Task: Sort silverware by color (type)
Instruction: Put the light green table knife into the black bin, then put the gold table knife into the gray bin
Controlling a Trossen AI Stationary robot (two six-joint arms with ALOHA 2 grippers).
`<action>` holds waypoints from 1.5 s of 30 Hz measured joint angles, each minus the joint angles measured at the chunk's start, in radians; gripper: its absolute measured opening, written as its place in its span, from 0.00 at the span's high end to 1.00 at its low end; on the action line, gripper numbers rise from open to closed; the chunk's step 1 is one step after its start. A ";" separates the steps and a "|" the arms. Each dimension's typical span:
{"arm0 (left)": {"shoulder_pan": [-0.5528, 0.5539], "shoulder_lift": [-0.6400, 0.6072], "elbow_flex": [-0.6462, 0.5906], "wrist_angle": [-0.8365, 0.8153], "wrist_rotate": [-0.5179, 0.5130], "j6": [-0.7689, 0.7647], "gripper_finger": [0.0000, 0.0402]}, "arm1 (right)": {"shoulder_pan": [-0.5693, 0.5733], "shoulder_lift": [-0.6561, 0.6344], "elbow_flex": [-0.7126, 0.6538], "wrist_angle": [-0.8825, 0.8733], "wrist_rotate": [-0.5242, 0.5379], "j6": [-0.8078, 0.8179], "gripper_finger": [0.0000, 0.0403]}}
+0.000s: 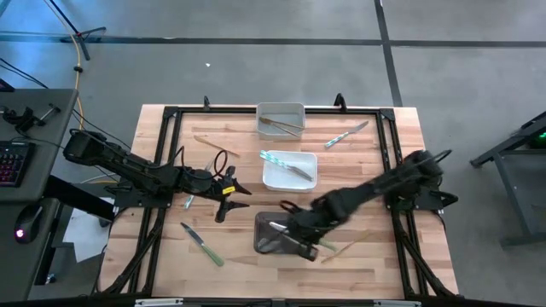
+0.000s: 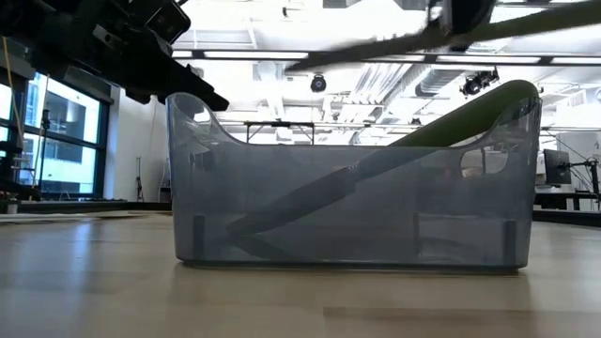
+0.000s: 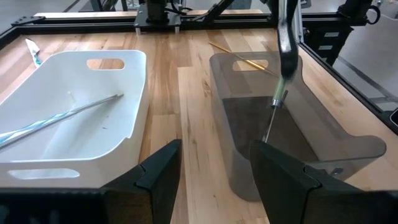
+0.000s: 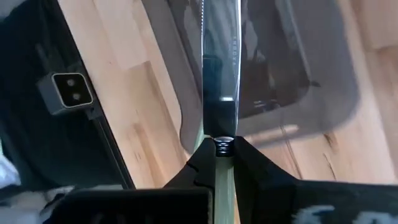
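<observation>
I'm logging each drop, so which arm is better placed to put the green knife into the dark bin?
The right. Its hand is shut on the green knife directly over the dark bin. The left hand hovers open and empty beside that bin.

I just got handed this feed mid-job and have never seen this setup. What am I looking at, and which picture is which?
Two dark robot arms work at a wooden table. One picture looks straight down, one looks level across the tabletop, and one comes from each wrist. The right pincer is shut on a green-handled knife, its blade over the dark bin. The left pincer is open, empty, facing the white bin and the dark bin. The white bin holds blue-handled cutlery; a grey bin holds wood-handled cutlery. Another green-handled knife lies loose on the table.
</observation>
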State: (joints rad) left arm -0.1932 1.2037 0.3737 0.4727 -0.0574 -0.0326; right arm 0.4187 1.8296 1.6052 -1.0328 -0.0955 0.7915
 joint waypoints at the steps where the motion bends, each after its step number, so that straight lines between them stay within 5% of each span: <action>1: 0.000 0.000 0.000 0.000 0.000 0.000 0.55 | -0.016 0.029 0.019 -0.007 -0.028 -0.018 0.99; 10: 0.000 0.000 0.000 0.000 0.000 0.000 0.55 | -0.136 0.178 0.102 -0.018 -0.170 -0.146 0.99; 26: 0.000 0.000 0.000 0.001 -0.001 0.000 0.55 | -0.193 0.196 0.035 0.134 -0.198 -0.163 0.99; 30: 0.000 0.000 0.000 0.001 -0.002 0.000 0.55 | -0.196 0.196 0.035 0.157 -0.171 -0.163 0.94; 38: 0.000 0.000 0.000 -0.001 -0.003 0.001 0.55 | -0.189 0.183 0.035 0.140 -0.155 -0.196 0.69; 45: 0.000 0.000 0.000 -0.007 -0.003 0.000 0.55 | -0.128 0.085 0.035 0.072 0.041 -0.350 0.77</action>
State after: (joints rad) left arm -0.1936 1.2037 0.3737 0.4660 -0.0608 -0.0321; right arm 0.2911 1.9144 1.6405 -0.9611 -0.0545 0.4412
